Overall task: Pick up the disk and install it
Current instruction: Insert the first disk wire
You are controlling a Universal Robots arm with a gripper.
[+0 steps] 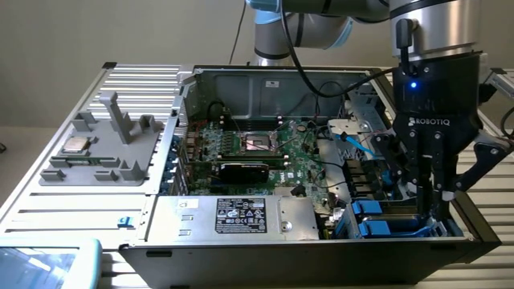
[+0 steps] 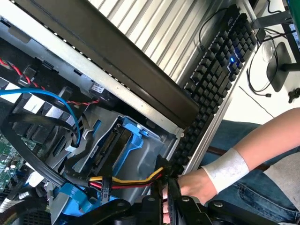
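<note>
Seating is the step in hand, we judge: our claw (image 1: 427,205) is pinched nearly shut, gripping nothing we can see, with the disk (image 2: 110,150) just ahead of its tips in the blue bay (image 2: 136,140). Pressing home calls for a straight, square push.

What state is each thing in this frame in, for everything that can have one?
computer case, open, side panel off.
disk, sitting in the drive bay with its blue bracket on, apart from the gripper.
gripper, shut, down inside the computer case by the drive bay.
keyboard, one blue light lit.
</note>
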